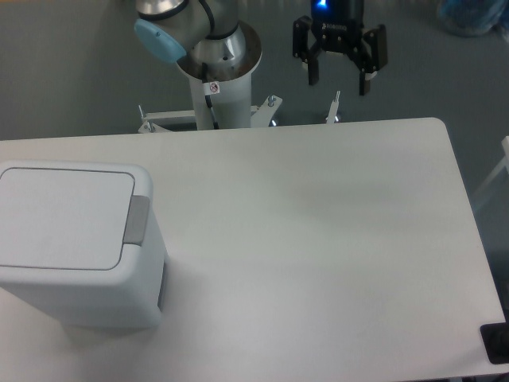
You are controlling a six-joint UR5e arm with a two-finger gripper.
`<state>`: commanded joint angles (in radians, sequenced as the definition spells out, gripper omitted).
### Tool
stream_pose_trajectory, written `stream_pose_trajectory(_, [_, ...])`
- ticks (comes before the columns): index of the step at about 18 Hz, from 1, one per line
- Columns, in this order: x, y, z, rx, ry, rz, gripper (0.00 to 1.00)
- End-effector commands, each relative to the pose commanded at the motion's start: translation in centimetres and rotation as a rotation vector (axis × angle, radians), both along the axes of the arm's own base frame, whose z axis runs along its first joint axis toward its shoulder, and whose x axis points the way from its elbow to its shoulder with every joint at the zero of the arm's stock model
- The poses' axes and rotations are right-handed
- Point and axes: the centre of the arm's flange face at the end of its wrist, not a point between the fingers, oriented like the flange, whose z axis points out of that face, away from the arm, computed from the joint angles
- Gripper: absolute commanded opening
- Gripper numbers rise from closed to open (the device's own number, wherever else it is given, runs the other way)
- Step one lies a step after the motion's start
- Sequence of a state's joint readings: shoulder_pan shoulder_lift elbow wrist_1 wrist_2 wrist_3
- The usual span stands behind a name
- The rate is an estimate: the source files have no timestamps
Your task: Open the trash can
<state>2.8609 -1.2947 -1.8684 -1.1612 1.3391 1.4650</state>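
End effector (339, 82): black, two-fingered, hung at top of view beyond far edge of worktop (318, 239); fingers spread wide apart, nothing held between them; blue light lit on wrist above. Well apart from every item on worktop.

Trash can (79, 247): large white boxy bin, rounded corners, stood at near-left end of worktop, partly cut off by left edge of view. Lid (64, 219): flat, rectangular, lay shut and flush with top of bin. Push tab (137, 220): grey, narrow, set along right side of lid, facing toward open middle of worktop. No contact with end effector.

Arm base (219, 79): white pedestal with pale blue joint cap, mounted behind far edge, left of end effector.

Dark object (495, 344): small, at near-right corner of worktop, cut by frame; kind not determinable.

Task status, as judged: not begun. Lid closed, tab unpressed. Left to do: travel across worktop toward near-left, descent over grey tab, press sufficient to release lid. Spread fingers probably better closed before pressing, to offer one firm tip.
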Motion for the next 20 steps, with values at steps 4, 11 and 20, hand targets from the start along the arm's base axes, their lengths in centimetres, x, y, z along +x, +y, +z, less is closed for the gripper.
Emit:
stream_pose_trajectory(4, [0.2, 0.2, -0.2, 0.001, -0.005, -0.006, 1.0])
stream_pose_trajectory(11, [1.3, 1.2, -0.5, 0.005, -0.013, -0.037, 1.0])
stream_pose_trajectory(20, [1.9, 3.4, 0.6, 0.193, -0.164, 0.216, 1.0])
